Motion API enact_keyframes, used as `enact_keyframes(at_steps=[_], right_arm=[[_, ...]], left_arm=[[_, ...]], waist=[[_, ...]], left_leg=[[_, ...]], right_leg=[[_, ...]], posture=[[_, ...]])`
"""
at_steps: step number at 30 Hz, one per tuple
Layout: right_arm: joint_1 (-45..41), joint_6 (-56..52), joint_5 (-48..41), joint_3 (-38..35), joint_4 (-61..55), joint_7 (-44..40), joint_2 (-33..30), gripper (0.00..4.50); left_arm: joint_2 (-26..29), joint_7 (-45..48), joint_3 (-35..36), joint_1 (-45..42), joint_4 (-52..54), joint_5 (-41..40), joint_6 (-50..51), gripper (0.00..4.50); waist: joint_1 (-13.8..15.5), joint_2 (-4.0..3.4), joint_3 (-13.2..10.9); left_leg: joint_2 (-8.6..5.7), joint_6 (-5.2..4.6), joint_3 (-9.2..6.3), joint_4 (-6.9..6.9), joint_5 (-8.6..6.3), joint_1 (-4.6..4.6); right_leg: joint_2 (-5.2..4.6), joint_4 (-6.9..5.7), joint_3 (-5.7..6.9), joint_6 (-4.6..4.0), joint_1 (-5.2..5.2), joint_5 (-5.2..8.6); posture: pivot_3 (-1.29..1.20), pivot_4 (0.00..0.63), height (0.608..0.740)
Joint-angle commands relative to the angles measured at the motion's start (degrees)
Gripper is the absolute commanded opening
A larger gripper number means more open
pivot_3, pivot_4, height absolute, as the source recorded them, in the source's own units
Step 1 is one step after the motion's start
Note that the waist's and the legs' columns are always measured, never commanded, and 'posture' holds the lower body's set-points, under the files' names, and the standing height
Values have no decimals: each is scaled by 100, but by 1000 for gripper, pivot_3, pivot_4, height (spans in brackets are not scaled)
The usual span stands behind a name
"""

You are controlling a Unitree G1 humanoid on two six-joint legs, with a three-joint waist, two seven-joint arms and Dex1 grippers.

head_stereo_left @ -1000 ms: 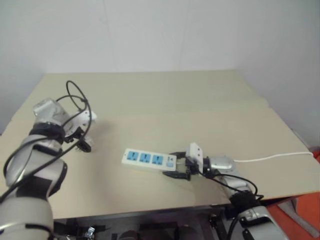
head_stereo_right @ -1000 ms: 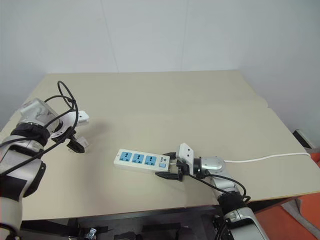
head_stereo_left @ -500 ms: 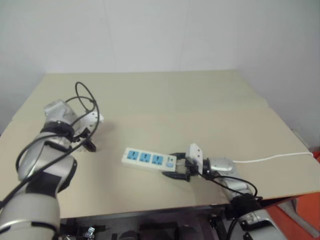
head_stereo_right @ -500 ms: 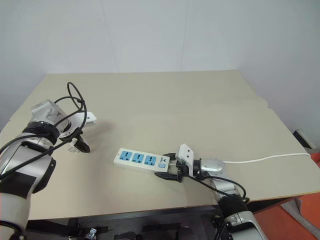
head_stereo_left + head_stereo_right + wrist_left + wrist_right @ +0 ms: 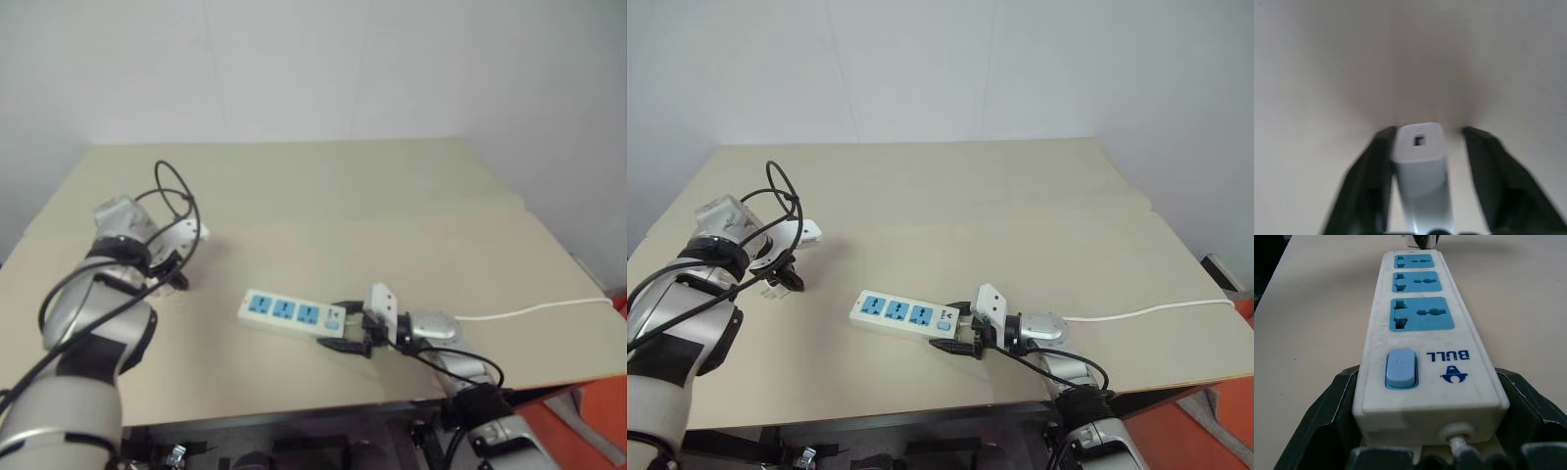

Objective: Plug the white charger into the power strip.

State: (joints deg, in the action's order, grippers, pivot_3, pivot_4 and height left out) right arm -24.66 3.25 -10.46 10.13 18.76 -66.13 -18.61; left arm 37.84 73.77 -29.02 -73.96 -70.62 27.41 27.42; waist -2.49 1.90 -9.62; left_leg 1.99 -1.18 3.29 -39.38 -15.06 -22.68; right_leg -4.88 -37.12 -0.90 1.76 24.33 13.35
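White charger (image 5: 1418,154) stands on the table between left gripper (image 5: 779,279) fingers; frames don't show grip closed, cannot tell. Right gripper (image 5: 965,340) clamps power strip (image 5: 901,313) cord end. Strip's long axis points toward charger, well apart.

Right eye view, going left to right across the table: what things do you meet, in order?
left gripper at the white charger → power strip → right gripper at the strip's cord end → white cord running to the table's right edge.
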Motion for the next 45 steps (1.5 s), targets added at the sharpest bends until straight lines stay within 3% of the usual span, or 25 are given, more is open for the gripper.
enact_keyframes(at_steps=[1, 9, 14, 19, 26, 35, 40, 45], right_arm=[[69, -69, -100, 76, -84, -43, 39, 3421], [78, -51, -90, 81, -71, -64, 21, 3421], [31, -12, -89, 127, -17, -167, -19, 3421], [-319, 53, -105, 218, 316, -705, -192, 3421], [-698, 221, -64, 312, 869, -1195, -168, 3421], [-906, 529, 98, 348, 1452, -1196, -4, 3421], [-874, 600, 169, 381, 1514, -1171, 38, 3421], [-883, 580, 178, 373, 1495, -1150, 57, 3421]], left_arm=[[87, 5, -8, -96, -31, 112, -43, 1021], [338, 323, 279, -211, 368, -177, -482, 1022], [612, 857, 1234, -94, 1091, -1155, -1069, 1022], [759, 1439, 2229, 704, 2317, -2400, -1517, 1022], [59, 900, 3642, 2396, 4725, -4397, -928, 1022], [-886, 47, 3664, 3906, 7191, -5738, -200, 1022], [-1386, -376, 3428, 4342, 7664, -5990, -216, 1022], [-1373, -161, 3033, 4732, 7692, -6009, -254, 1022]], waist=[[-1, 0, 0], [-6, 2, -1], [1, 5, -2], [-18, 4, -2], [11, 4, -2], [-21, 3, 0], [-21, 3, 7], [-30, 3, 8]], left_leg=[[0, 0, 0, 0, 0, 0], [0, 0, -1, 0, 0, -6], [3, 0, -10, -11, 0, -17], [6, -8, -14, -34, -5, -18], [11, -9, -48, -47, -6, -28], [11, -8, -50, -45, -6, -5], [9, -7, -45, -40, -6, 21], [9, -7, -37, -33, -6, 33]], right_leg=[[0, 0, 0, 0, 0, 0], [0, 0, 2, 0, 1, 0], [0, 0, 11, -1, 3, 0], [0, -3, 4, 0, 1, 0], [-2, -8, 8, 1, 2, -4], [1, -8, 0, -1, -10, -5], [1, -1, -10, -2, -27, -6], [3, 1, -20, -2, -29, -5]], posture=[[0, 150, 740], [0, 150, 740], [0, 150, 740], [0, 150, 740], [0, 150, 740], [0, 150, 740], [0, 150, 740], [0, 150, 740]])
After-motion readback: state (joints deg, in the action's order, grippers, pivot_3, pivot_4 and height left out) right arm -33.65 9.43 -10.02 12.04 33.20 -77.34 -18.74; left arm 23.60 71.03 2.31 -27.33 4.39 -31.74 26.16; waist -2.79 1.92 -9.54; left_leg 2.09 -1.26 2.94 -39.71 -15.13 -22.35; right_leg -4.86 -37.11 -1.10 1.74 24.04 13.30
